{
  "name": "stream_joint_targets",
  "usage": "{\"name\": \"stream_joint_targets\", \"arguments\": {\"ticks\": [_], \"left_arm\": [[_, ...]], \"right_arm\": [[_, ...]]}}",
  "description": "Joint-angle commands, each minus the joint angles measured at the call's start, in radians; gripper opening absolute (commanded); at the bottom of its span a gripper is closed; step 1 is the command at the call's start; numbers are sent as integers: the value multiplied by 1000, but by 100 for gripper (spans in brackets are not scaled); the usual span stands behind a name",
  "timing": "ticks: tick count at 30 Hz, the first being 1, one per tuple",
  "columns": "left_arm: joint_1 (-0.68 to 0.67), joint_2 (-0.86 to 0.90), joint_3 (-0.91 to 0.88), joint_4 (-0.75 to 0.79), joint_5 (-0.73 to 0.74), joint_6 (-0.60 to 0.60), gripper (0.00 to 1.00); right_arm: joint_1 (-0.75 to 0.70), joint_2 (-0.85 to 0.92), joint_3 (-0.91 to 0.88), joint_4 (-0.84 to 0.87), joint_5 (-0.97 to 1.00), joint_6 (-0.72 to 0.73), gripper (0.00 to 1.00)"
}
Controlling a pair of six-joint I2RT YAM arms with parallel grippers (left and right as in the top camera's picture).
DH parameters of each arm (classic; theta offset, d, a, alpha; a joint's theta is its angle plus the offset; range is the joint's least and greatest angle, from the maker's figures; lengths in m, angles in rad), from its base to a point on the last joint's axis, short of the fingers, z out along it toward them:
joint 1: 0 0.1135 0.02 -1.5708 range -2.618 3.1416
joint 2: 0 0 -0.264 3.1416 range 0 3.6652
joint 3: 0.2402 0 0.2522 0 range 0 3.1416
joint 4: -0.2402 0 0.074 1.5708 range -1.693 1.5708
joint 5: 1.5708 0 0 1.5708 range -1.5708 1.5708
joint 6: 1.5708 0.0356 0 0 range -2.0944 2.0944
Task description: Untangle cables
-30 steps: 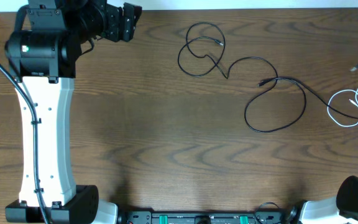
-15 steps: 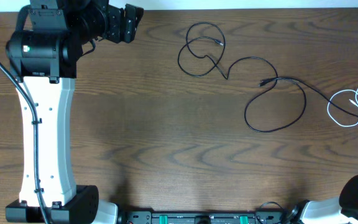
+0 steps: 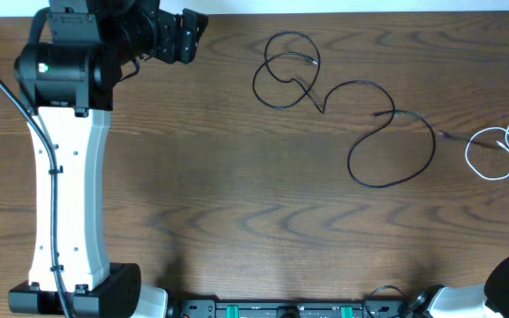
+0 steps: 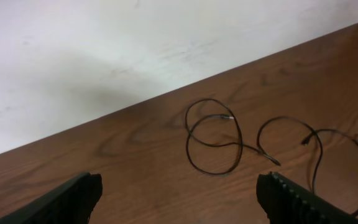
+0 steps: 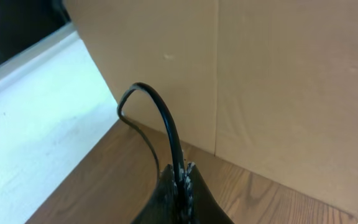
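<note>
Black cable [image 3: 392, 113] in loose overlapping loops | white cable [image 3: 489, 152] coiled apart | left gripper [image 4: 182, 200] gaped wide, empty | right gripper [image 5: 180, 177] pinched a black cord [image 5: 166, 124].

Left arm [image 3: 64, 194] — white link, black joints, green LED, black cable along it; left gripper [image 4: 179, 186] fingers black, ribbed.

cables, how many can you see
2 on the table: the black cable loops from top centre rightward; the white cable coils at the right edge, partly cut off. The right gripper pinches a black cord, possibly a third.
</note>
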Motion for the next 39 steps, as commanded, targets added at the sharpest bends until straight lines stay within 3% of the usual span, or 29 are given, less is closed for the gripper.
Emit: {"name": "stream_joint_targets", "arguments": {"ticks": [1, 16, 26, 39], "left_arm": [[-23, -13, -5, -3, -2, 10, 84], [-49, -11, -5, -4, -41, 10, 84], [-50, -9, -6, -4, -40, 10, 84], [-50, -9, -6, -5, -40, 10, 84]], "right_arm": [[-14, 24, 11, -11, -37, 16, 1], [-8, 278, 11, -88, -105, 35, 1], [-8, 367, 10, -136, 36, 106, 1], [31, 533, 8, -203, 38, 122, 1]]}}
